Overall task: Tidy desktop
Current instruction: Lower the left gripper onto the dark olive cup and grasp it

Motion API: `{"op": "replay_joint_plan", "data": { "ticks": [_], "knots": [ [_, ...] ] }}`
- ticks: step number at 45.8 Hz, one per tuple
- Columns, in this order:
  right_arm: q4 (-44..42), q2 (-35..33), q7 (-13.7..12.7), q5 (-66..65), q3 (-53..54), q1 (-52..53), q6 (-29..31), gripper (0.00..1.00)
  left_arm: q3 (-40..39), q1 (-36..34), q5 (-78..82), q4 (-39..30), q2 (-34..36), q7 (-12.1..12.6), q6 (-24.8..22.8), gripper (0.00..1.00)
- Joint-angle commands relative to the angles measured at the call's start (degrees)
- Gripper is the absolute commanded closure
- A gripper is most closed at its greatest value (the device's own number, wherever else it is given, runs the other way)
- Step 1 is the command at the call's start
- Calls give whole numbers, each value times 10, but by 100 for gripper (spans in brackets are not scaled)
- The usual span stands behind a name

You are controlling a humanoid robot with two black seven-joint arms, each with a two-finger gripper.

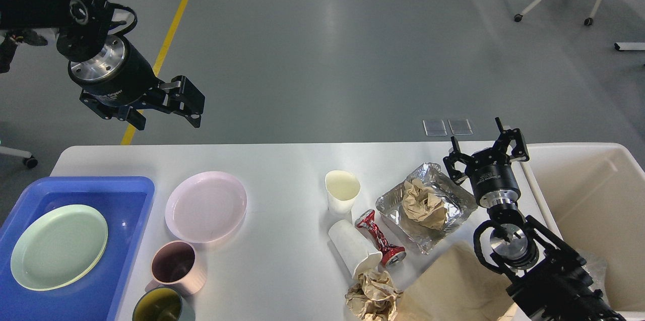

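Desktop (282, 270) clutter falls into two groups on the wide white table, which fills the lower part of the head view. On the left sits one blue tray (128, 240) carrying one pale green plate (59, 247); just beside it, on the bare table, lies one pink plate (206, 206). Two mugs stand near the front edge: a pink mug (177, 267) and a dark green mug (162, 306), touching or nearly so. On the right there are two white paper cups, one upright cup (342, 191) and one fallen cup (355, 249) on its side, with one crushed red can (380, 238) lying against the fallen one. One foil tray (456, 205) holds one crumpled brown paper ball (425, 204); a second paper wad (373, 298) lies at the front edge, beside a flat brown paper sheet (453, 285). One cream bin (594, 210) stands at the table's right end.

Left gripper (194, 109) hangs above the floor beyond the table's far edge, jaws spread and empty. Right gripper (486, 147) hovers by the foil tray's far corner (between tray and bin), jaws also parted, gripping nothing
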Motion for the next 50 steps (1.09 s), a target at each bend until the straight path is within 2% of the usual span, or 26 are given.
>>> {"op": "replay_joint_plan", "data": {
  "ticks": [1, 7, 15, 24, 33, 41, 50],
  "knots": [
    [0, 0, 0, 0, 0, 0, 0, 0, 33, -107, -25, -97, -49, -3, -9, 4],
    [0, 0, 0, 0, 0, 0, 0, 0, 84, -186, -134, -163, -71, 0, -9, 4],
    [0, 0, 0, 0, 0, 0, 0, 0, 147, -237, -201, -219, -101, 1, -10, 4],
    [0, 0, 0, 0, 0, 0, 0, 0, 136, -205, -200, -218, -128, -3, -10, 4],
    [0, 0, 0, 1, 0, 0, 0, 0, 134, -188, -198, -215, -121, -5, -3, 4],
    [1, 0, 0, 0, 0, 0, 0, 0, 106, -112, -179, -206, -73, 4, -7, 4],
    [1, 0, 0, 0, 0, 0, 0, 0, 73, 5, -54, -195, -10, 1, 30, 7]
  ]
}}
